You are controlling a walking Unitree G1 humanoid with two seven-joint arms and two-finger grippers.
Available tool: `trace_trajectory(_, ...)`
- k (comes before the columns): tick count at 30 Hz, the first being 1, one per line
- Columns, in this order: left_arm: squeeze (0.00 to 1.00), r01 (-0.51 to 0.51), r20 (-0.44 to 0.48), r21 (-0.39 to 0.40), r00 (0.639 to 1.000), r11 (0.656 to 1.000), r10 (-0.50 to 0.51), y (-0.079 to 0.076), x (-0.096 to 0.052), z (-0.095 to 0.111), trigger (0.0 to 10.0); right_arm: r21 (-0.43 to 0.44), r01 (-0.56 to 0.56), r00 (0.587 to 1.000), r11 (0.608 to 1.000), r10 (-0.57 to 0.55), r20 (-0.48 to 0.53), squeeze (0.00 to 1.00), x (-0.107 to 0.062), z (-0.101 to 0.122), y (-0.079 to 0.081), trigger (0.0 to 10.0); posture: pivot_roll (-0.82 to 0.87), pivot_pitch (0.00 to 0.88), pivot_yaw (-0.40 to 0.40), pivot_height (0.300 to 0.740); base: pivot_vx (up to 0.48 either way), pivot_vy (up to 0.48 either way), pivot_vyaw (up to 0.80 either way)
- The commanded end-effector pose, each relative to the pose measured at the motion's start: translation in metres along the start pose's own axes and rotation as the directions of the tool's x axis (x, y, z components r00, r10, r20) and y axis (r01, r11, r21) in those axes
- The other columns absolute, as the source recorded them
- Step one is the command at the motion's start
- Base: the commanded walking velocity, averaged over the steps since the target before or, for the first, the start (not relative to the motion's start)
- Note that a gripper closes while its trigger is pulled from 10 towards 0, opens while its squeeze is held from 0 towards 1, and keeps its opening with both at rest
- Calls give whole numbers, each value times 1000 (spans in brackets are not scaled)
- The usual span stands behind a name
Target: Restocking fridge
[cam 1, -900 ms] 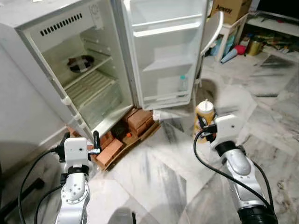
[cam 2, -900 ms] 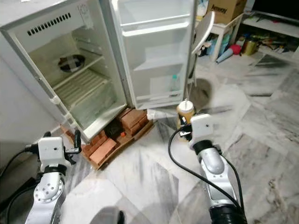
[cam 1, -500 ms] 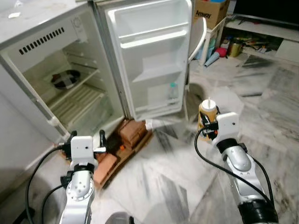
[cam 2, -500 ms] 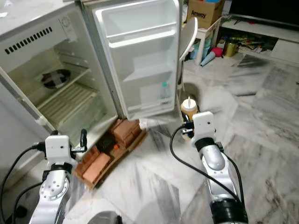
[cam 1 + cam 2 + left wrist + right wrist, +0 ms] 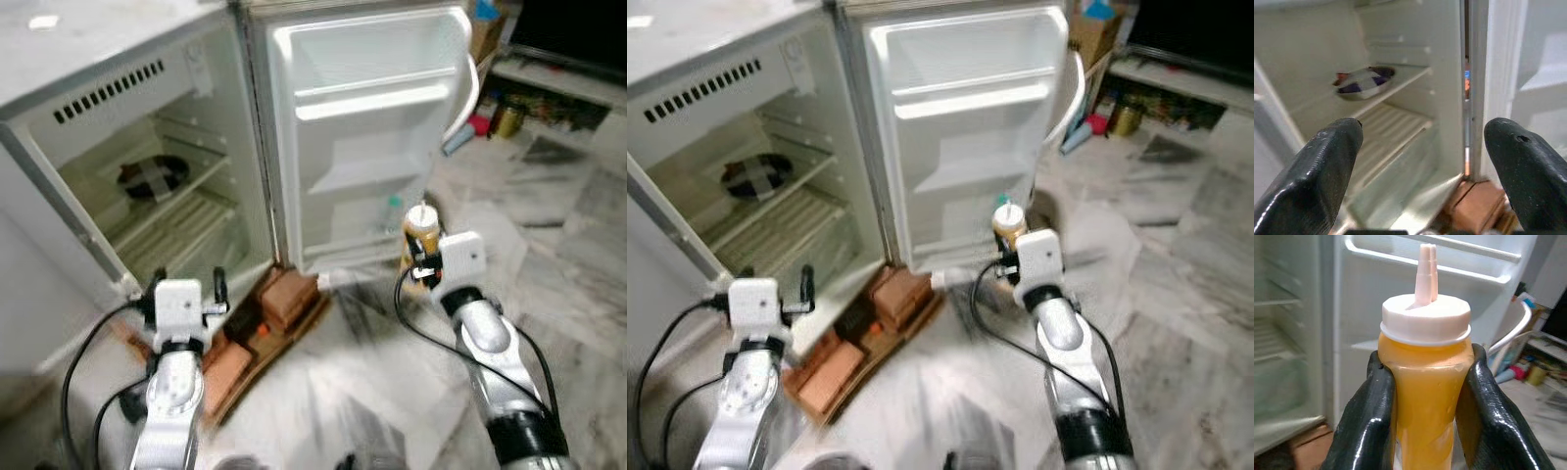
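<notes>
My right gripper point(image 5: 423, 257) is shut on a yellow squeeze bottle point(image 5: 1422, 387) with a white cap and nozzle, held upright in front of the open fridge door point(image 5: 367, 127). The bottle point(image 5: 420, 229) stands level with the door's lower shelf. The fridge point(image 5: 147, 186) is open, with white wire shelves inside and a dark bowl point(image 5: 1364, 82) on an upper shelf. My left gripper point(image 5: 186, 284) is open with nothing between its fingers point(image 5: 1327, 161), raised before the fridge's lower compartment. A small clear bottle point(image 5: 394, 208) sits in the door's bottom shelf.
Red bricks on a board point(image 5: 265, 318) prop the fridge's base. A white plastic chair point(image 5: 465, 88) stands behind the door. Low shelving with assorted items point(image 5: 549, 98) lines the far right. The floor is grey marble tile point(image 5: 568, 284).
The camera has shifted and the fridge now looks closer. My right gripper with the yellow bottle has come nearer to the open door. My left gripper stays open before the fridge.
</notes>
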State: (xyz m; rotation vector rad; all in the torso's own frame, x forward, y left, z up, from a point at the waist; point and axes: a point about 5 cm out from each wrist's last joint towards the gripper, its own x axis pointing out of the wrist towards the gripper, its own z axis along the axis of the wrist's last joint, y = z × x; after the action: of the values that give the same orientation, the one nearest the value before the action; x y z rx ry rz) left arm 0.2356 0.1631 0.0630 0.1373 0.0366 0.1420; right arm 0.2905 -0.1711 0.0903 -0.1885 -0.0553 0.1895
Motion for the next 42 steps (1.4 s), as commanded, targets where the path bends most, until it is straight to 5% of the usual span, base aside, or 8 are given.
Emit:
trace_trajectory(1,0,-43,6,28,999,999,43,10,-1,0,10000,7,-20,999,1000,20,34,0,8,8,7,10000,123,17,-79,740,0,0,0)
trace_trajectory(6,0,-40,28,43,999,998,39,13,-4,3,10000,12,-44,998,999,43,43,0,17,12,17,10000,137,23,-82,740,0,0,0)
trace_trajectory(28,0,88,44,54,995,995,-90,-11,3,9,10000,10,33,999,999,-34,42,0,18,11,9,10000,95,49,-28,740,385,0,0)
trace_trajectory(42,0,95,32,56,995,994,-97,-11,-2,6,10000,9,16,999,1000,-16,38,0,18,9,16,10000,96,62,-30,740,343,-292,0)
